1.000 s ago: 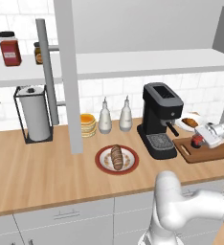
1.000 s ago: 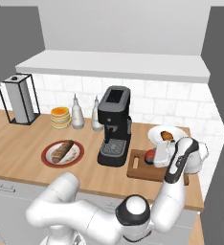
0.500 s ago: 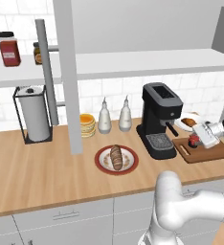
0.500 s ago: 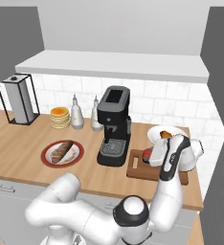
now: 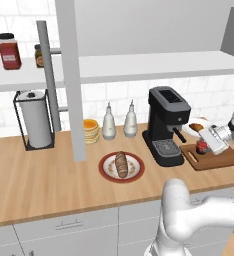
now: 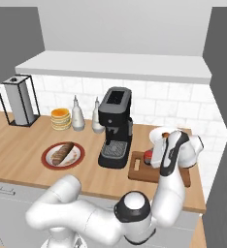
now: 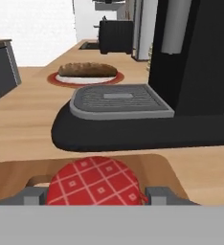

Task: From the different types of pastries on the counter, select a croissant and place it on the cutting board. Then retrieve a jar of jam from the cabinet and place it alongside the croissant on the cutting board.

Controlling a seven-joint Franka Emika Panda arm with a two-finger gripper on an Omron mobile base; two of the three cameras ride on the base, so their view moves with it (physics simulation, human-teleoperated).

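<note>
Tool clamped on the jar of jam, one dark finger pressed to each side of its red chequered lid. Jar of jam held low over the near end of the cutting board, by the slot handle; whether resting on the wood or just above it, cannot tell. From the left base view, tool at the far right of the bench, with the jar of jam a small red spot at its tip over the cutting board. From the right base view, tool pointing down and to the left, jar of jam at its end, cutting board beneath.

Just behind the tool, a white plate with the croissant on it, touching neither jar nor board surface as far as can be told. Croissant mostly hidden by the arm in the right base view.

Straight ahead of the tool, close by, a black coffee machine with its grey drip tray. Beyond that, a dark-brown loaf on a red-rimmed plate. Farther off along the bench: two white bottles, the pancake stack, a paper towel holder. Well above and far from the tool, on the cabinet shelf, a tall red jar with a white label and a small orange-brown jar.
</note>
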